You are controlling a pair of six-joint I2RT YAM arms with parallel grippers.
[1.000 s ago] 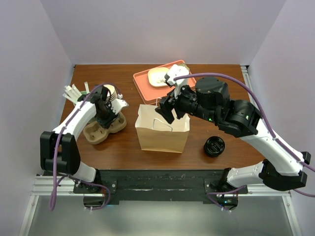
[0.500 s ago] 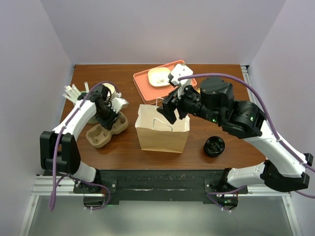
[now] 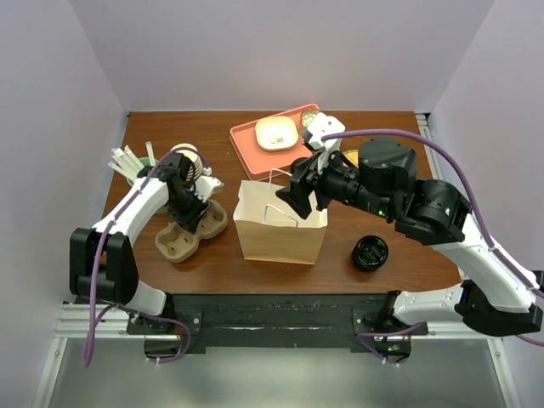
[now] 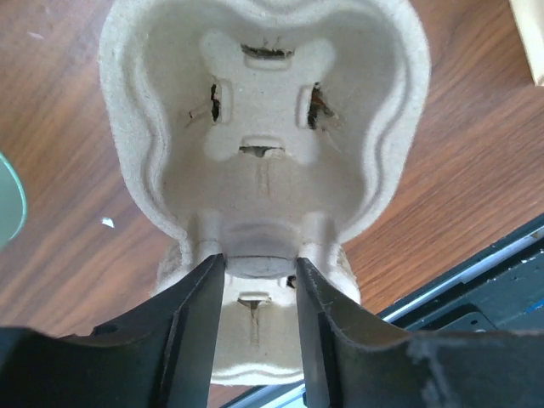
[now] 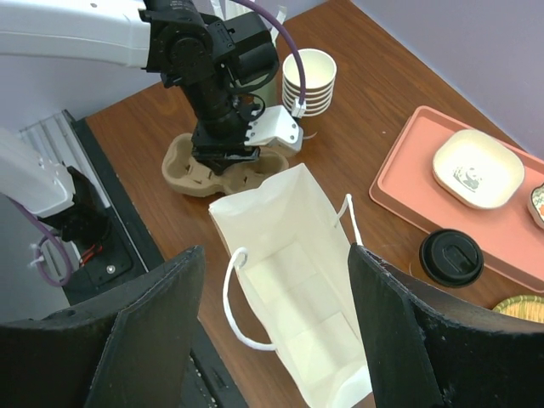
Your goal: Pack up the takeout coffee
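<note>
Left gripper (image 4: pixel 255 270): clenched on the pulp cup carrier (image 4: pixel 263 110). The two black fingers (image 4: pixel 197 331) pinch the raised bridge between its two wells. The carrier is moulded grey-beige fibre, matte and slightly fuzzy, with soft rounded lobes and slit tabs torn ragged at the bottom of the well. It sits on the wood-grain table (image 4: pixel 476 170), whose surface is reddish brown and glossy.

Right gripper (image 5: pixel 276 255): released, with the jaws spread wide and nothing between them. It hangs over the open mouth of the brown paper bag (image 5: pixel 297 289). The bag stands upright and is a crisp rectangle with a flat pale interior floor and two white cord loop handles.

Takeout coffee (image 5: pixel 450 257): stands on the table, outside the bag and just beside the near edge of the tray (image 5: pixel 404 183). Only its round black plastic lid shows (the cup body is hidden beneath it).

The tray is salmon-orange plastic with rounded corners and a raised lip. It carries a cream square dish (image 5: pixel 474 168) with rounded corners.

A stack of paper cups (image 5: pixel 309 81), cream with rolled rims, stands beyond the carrier. A squat black round piece (image 3: pixel 371 253) lies on the table to the right of the bag, apart from it.
</note>
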